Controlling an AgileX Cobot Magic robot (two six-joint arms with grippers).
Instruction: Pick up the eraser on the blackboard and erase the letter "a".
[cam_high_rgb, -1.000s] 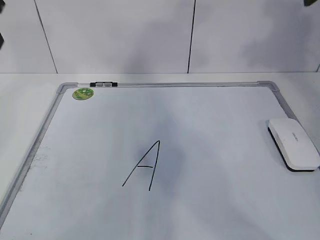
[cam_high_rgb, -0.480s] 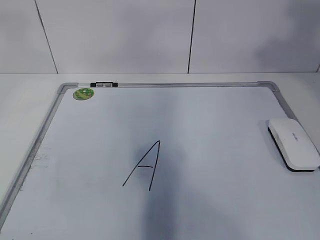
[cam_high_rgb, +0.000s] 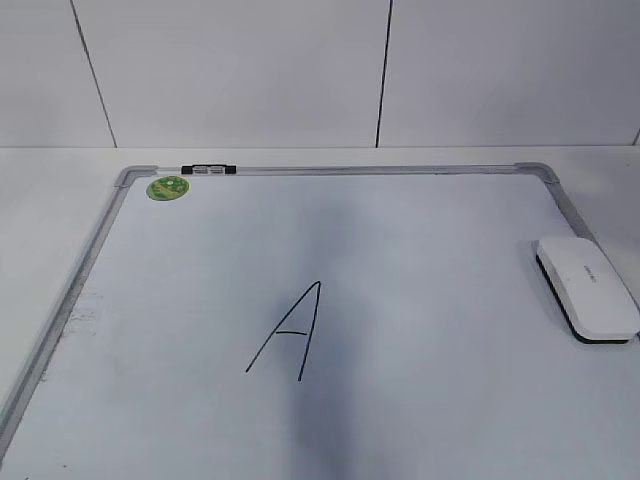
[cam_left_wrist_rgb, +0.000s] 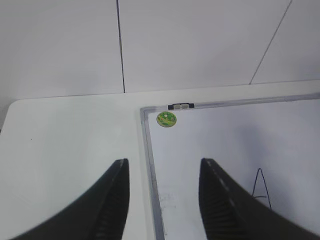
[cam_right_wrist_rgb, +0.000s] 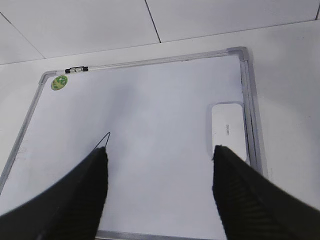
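Well, left gripper (cam_left_wrist_rgb: 164, 165): its two dark fingers are apart with nothing between them. It hangs over the left edge of the blackboard (cam_high_rgb: 450, 300), low in the left wrist view.
Smudge (cam_high_rgb: 80, 318): a faint grey mark on the board's left side, close to the frame.
Green sticker (cam_high_rgb: 167, 187): in the board's upper left corner.
Clip (cam_high_rgb: 206, 169): small and black, on the top frame just right of the sticker.
Big "A" (cam_high_rgb: 290, 332): in the lower middle of the exterior view, whole and dark.
The letter "a": this is the big "A".
Eraser (cam_high_rgb: 587, 288): lies flat, white side up, at the right edge of the exterior view, on the board and next to its right frame. Nothing touches it.
Right gripper (cam_right_wrist_rgb: 160, 150): its fingers are wide apart and hold nothing. It is high above the board, well away from the eraser.
Done: I think nothing shows as done, since the eraser is not picked up.
Left to do: grab the eraser, rub off the big "A".
Exterior view only: it shows no gripper at all.
Left wrist view only: it shows the table left of the board, but no eraser.
Right wrist view only: it shows the board's bottom frame.
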